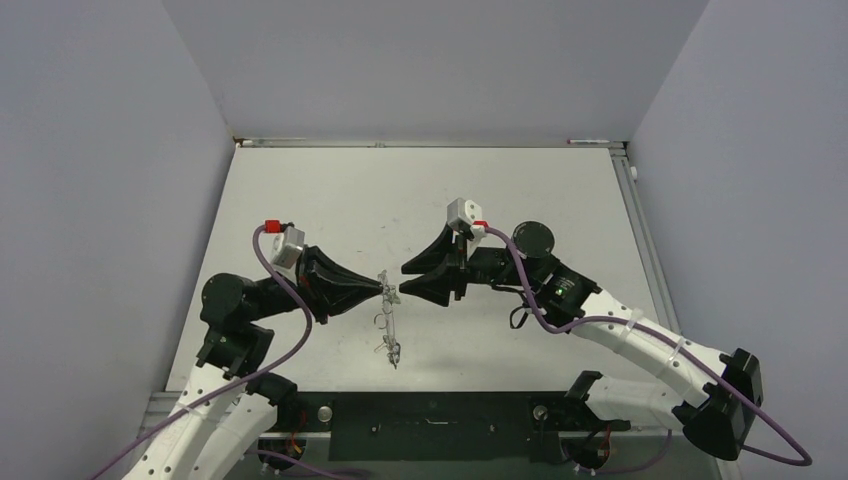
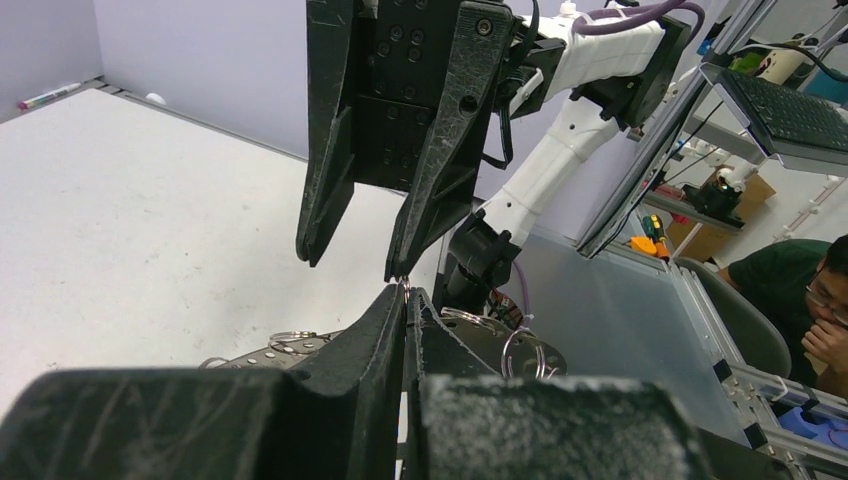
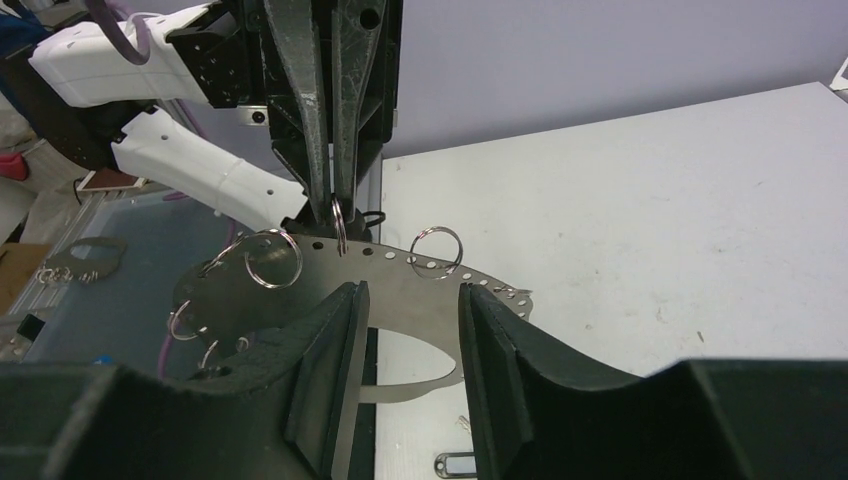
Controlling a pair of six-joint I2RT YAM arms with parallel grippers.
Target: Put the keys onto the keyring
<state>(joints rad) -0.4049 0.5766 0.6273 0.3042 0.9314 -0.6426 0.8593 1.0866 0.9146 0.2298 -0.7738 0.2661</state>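
Observation:
My left gripper is shut on a thin silvery keyring. That ring passes through a hole in a curved, perforated metal plate, which hangs below it. Other rings hang in the plate's holes. My right gripper is open and empty. It faces the left fingertips, and its jaws stop just short of the plate. In the left wrist view the held ring peeks out at the shut tips, just under the right gripper's fingers. A tiny flat oblong key lies on the table below.
The white table has grey walls on three sides. A pen lies along the back edge. A black strip runs between the arm bases at the near edge. A person sits beyond the table's side.

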